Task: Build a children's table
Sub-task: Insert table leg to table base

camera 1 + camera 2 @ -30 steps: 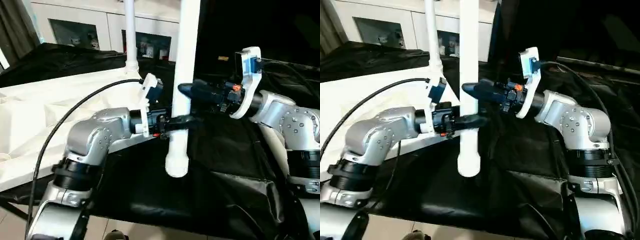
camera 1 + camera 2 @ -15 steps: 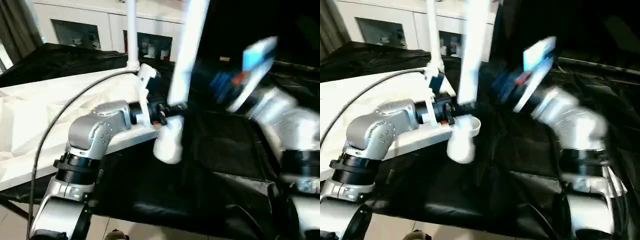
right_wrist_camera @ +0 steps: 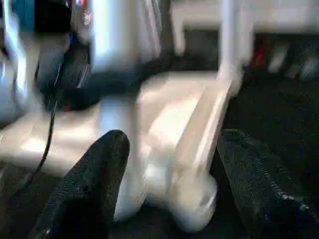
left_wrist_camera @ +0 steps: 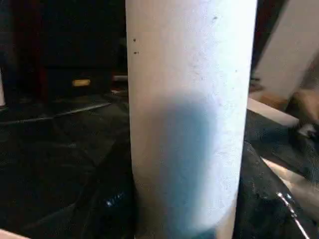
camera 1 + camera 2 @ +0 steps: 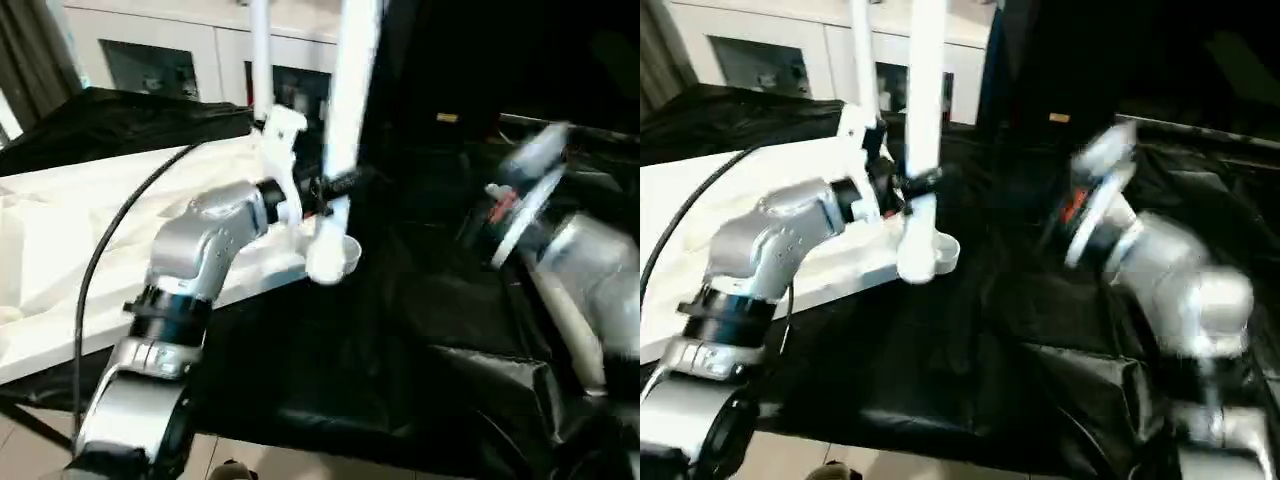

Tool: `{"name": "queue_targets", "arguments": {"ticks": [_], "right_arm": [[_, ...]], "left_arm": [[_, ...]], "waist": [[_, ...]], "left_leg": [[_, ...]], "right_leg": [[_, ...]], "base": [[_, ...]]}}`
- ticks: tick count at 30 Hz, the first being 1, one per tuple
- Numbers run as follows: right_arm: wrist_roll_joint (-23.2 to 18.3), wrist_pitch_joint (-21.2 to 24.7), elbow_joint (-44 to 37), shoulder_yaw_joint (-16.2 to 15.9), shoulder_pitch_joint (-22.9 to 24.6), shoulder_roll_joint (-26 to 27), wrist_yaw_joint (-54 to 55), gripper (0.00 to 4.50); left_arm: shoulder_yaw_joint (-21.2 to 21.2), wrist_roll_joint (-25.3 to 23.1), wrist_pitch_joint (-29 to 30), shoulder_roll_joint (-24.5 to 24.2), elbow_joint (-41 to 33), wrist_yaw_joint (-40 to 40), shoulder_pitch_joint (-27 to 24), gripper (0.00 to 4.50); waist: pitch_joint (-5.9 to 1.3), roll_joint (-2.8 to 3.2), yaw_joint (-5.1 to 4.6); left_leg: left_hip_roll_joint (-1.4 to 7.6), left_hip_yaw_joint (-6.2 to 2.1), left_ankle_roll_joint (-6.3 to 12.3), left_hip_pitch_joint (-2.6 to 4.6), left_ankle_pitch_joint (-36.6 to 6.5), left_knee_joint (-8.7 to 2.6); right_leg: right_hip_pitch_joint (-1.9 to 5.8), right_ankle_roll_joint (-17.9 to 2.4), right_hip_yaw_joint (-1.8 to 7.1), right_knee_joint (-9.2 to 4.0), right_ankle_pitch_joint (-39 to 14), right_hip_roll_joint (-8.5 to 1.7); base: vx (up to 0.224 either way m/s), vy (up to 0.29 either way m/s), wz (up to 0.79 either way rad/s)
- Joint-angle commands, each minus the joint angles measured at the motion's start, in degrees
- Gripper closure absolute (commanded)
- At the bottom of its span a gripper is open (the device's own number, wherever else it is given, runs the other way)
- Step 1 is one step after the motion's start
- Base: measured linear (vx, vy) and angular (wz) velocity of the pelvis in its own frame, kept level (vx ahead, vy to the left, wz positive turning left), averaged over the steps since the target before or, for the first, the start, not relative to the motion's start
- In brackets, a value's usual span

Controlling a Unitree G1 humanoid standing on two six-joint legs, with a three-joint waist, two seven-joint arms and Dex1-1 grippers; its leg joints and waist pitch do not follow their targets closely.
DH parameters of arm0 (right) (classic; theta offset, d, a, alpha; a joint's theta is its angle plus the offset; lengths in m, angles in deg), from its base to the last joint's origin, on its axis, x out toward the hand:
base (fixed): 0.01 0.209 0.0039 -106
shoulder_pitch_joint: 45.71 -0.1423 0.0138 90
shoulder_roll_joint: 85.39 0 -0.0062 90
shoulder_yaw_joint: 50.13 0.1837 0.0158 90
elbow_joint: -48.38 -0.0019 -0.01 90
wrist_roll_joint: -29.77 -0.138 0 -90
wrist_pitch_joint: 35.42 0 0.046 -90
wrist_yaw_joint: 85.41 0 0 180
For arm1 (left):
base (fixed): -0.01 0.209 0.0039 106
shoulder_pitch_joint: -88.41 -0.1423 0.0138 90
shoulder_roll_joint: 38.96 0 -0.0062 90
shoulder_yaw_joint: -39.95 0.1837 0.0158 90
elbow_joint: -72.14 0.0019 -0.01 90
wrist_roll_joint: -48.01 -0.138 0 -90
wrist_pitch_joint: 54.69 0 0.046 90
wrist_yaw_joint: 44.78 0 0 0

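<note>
Black cloth underneath — left gripper clamped around the upright leg, right gripper partly open, empty, off the leg.

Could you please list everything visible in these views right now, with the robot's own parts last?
Table top: one, white, lying on the black cloth, left.
Fitted leg: one, white, upright in the top's far corner.
Loose legs: more than one, white, one upright at the near corner, held, another lying on the cloth, right.
Cloth: one, black, under everything.
Cabinet: one, white, behind.
Left tool: one, black, gripping the upright loose leg.
Right tool: one, black, open, apart from the leg.
</note>
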Motion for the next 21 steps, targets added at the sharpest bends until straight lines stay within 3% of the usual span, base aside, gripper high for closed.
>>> {"name": "queue_targets", "arguments": {"ticks": [1,5,10,16,21], "right_arm": [[0.4,1.7,-3.0,-1.9,0.0,-0.1,-0.3,1.01],[0.3,1.5,-2.2,-3.6,-0.9,3.8,0.8,0.55],[5.4,-2.3,3.6,-7.3,-3.7,7.4,4.4,0.53],[8.1,-3.3,9.0,-7.7,-6.6,10.3,7.6,0.53],[6.8,-4.0,10.8,-6.7,-7.4,11.5,6.4,0.71]], "left_arm": [[-0.4,-0.7,-0.5,0.3,0.6,0.8,1.6,2.57],[-0.2,-0.4,-0.9,1.1,0.8,0.4,1.8,2.57],[-0.2,0.0,-0.5,1.8,0.8,0.3,1.9,2.57],[-0.2,0.5,0.2,2.1,-0.5,-0.2,1.6,2.57],[-0.5,0.8,0.5,2.1,-0.6,-0.5,1.6,2.57]], "waist": [[-4.33,0.18,0.13],[-4.34,0.22,-0.02],[-4.41,0.28,0.04],[-4.46,0.33,0.07],[-4.41,0.35,-0.06]], "left_leg": [[-0.06,0.2,-1.24,1.11,-10.3,-3.59],[0.07,0.24,-1.04,1.18,-10.5,-3.57],[0.11,0.27,-1.73,1.26,-9.7,-3.63],[0.09,0.27,-2.06,1.19,-9.1,-3.69],[0.04,0.34,-1.83,1.21,-9.8,-3.71]], "right_leg": [[3.26,-10.1,1.55,-5.03,-6.2,-2.49],[2.88,-10.9,1.58,-4.97,-6.3,-2.56],[2.8,-11.6,1.61,-4.67,-4.2,-2.57],[2.89,-11.5,1.64,-4.39,-2.4,-2.58],[2.96,-11.4,1.67,-4.51,-2.5,-2.6]], "base": [[0.0,0.0,0.0],[0.0,0.0,0.0],[0.0,0.0,0.0],[0.0,0.0,0.0],[0.0,0.0,0.0]]}}
